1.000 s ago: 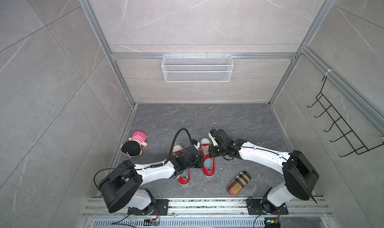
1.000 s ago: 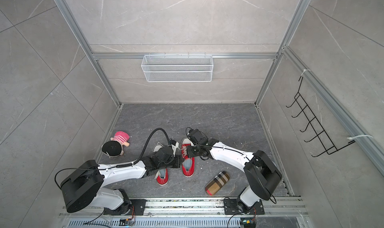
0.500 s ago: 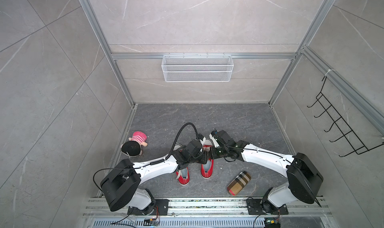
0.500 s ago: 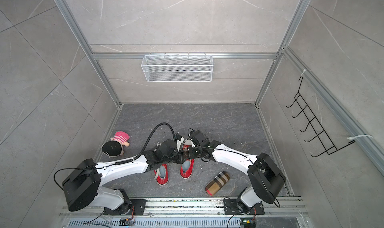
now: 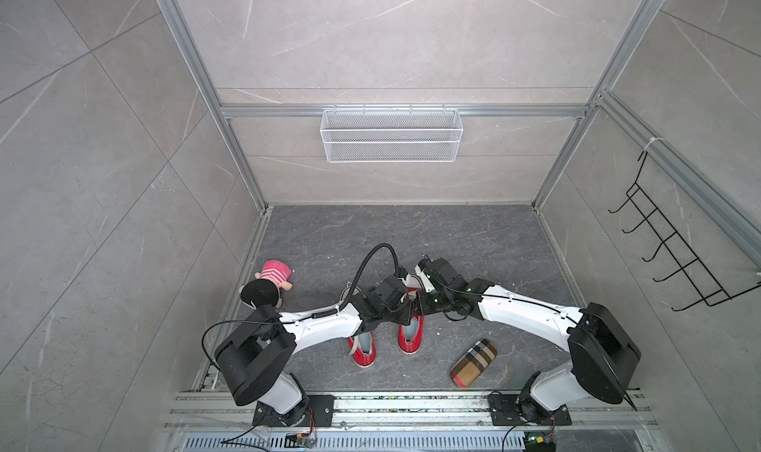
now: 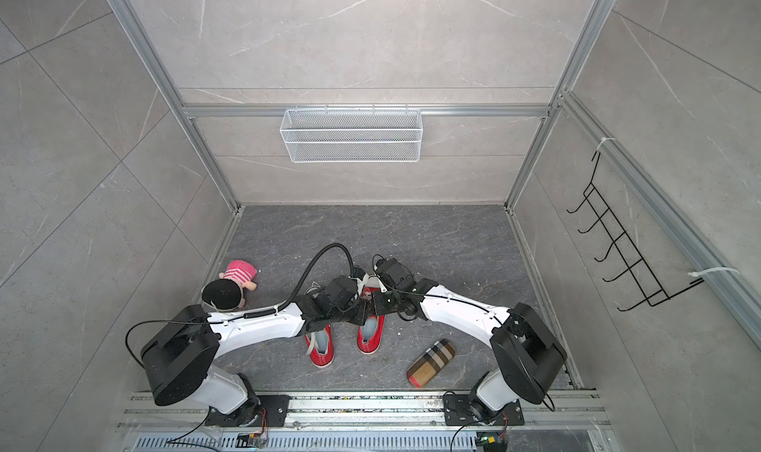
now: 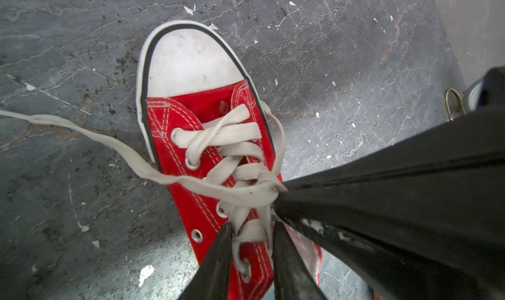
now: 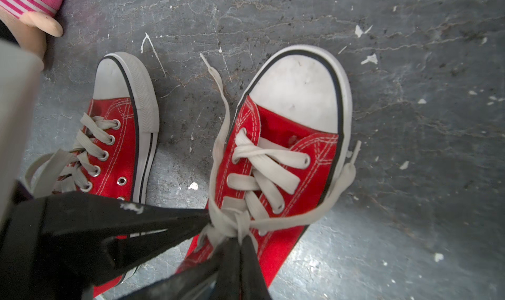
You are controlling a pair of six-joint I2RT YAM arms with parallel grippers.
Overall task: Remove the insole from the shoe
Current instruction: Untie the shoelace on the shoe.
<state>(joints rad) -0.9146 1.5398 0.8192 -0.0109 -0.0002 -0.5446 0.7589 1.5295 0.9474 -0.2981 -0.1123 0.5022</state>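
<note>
While the red canvas sneaker (image 8: 278, 129), grey insole (image 5: 410, 329) inside, is stood on the dark bench (image 8: 410, 175), its white lace (image 8: 273, 173) is clenched by the right pincer (image 8: 240, 238) and straddled by the parted left pincer (image 7: 251, 230).

Location type: robotics test cell, mocked up as a home entryway; stone-look wall panels (image 5: 391, 38) sit in aluminium framing (image 5: 267, 111); a wire basket (image 5: 391, 135) and a black hook rack (image 5: 679, 248) hang on the walls; the left arm base (image 5: 293, 413) and right arm base (image 5: 531, 413) bolt to a rail (image 5: 412, 404) at the front edge of the floor (image 5: 412, 231).
</note>
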